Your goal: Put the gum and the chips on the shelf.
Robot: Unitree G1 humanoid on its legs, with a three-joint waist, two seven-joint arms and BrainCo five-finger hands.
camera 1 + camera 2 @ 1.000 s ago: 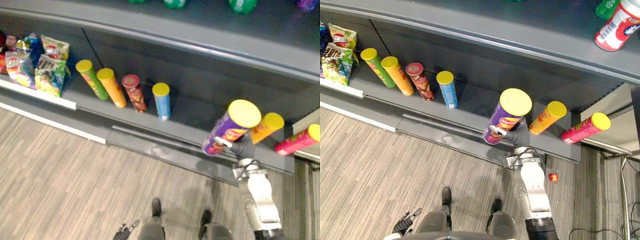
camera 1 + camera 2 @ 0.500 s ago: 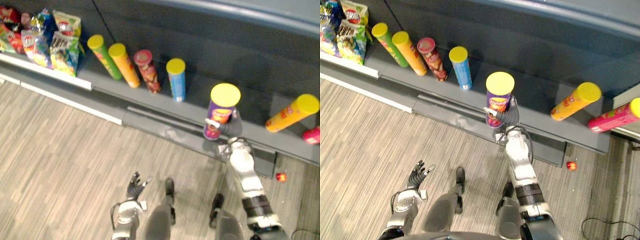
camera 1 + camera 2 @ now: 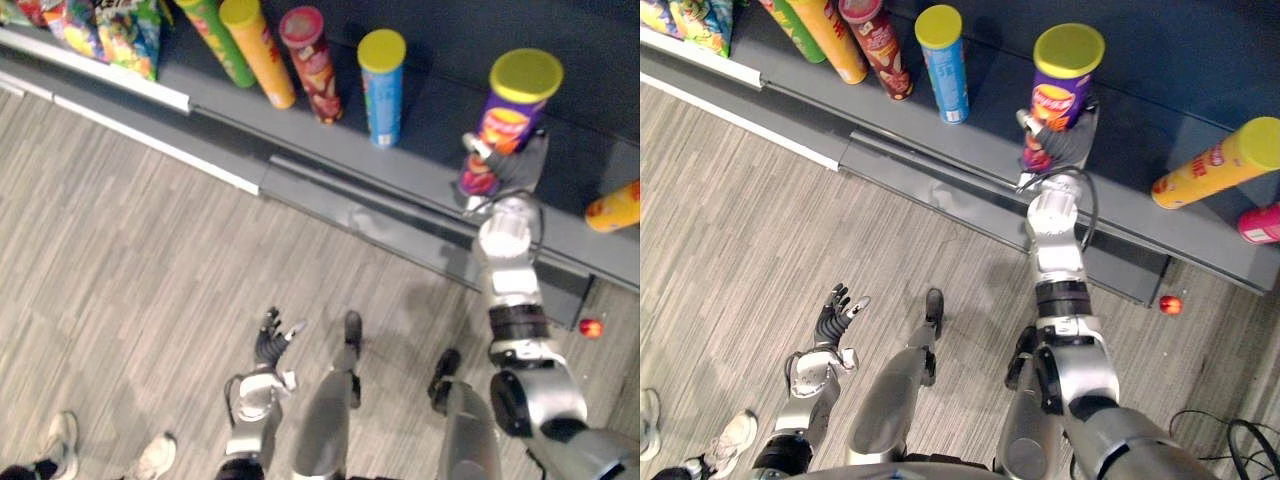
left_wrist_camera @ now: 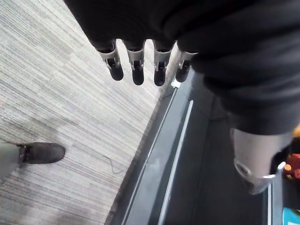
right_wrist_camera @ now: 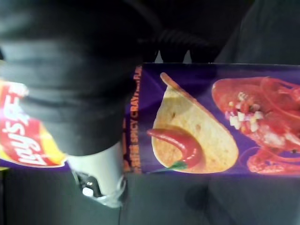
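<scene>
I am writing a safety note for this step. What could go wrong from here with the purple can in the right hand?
1. The right hand grips the purple chips can with yellow lid low, near the grey shelf's front edge; released there, it might tip off.
2. Pulling the hand away could knock it toward the blue can.

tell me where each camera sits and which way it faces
Left eye view: on the head, looking down at the shelf, the right hand gripping the purple chips can, the open left hand.
Right eye view: beside it, same scene.
Left wrist view: along the left hand's fingers toward the floor.
Right wrist view: close against the can, dark hand cover in front.
Shared: the can, in three views.
</scene>
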